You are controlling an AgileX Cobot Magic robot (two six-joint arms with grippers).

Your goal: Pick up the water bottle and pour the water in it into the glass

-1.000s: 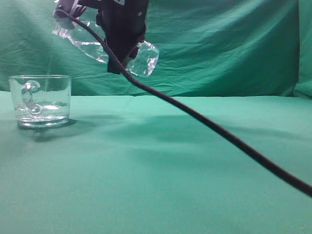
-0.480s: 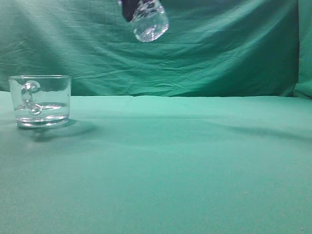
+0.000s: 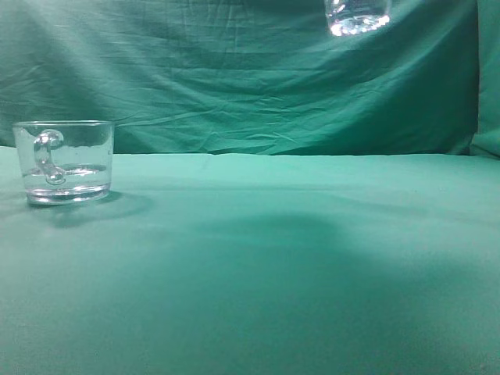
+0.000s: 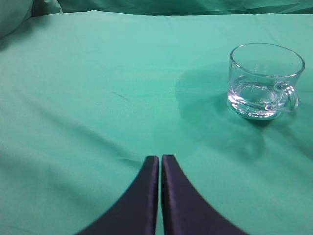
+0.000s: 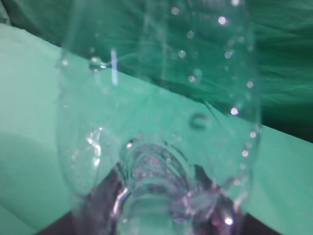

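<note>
Since a second ago, your water bottle has gone from being held tipped in the air near the glass to hanging far off to the right, high up at the top edge of the exterior view. Only its bottom end shows there now, shiny and clear, well above the green cloth. Half a second ago it was nearer the middle, and the dark arm and its black cable that you could see a second ago are out of that view. Your glass sits where it was, on the left side of the cloth, with its curved handle turned toward the camera. You can see a little water low inside it, with a thin line showing the top of the water. From your left wrist view, the left gripper is closed on nothing, its two dark fingers pressed together, and the glass stands well apart from it, up and to the right. From your right wrist view, the bottle fills almost the whole picture, very close, with small drops stuck to its clear wall. Dark bits show low down on each side of it, but you cannot tell how the right gripper is set.
</note>
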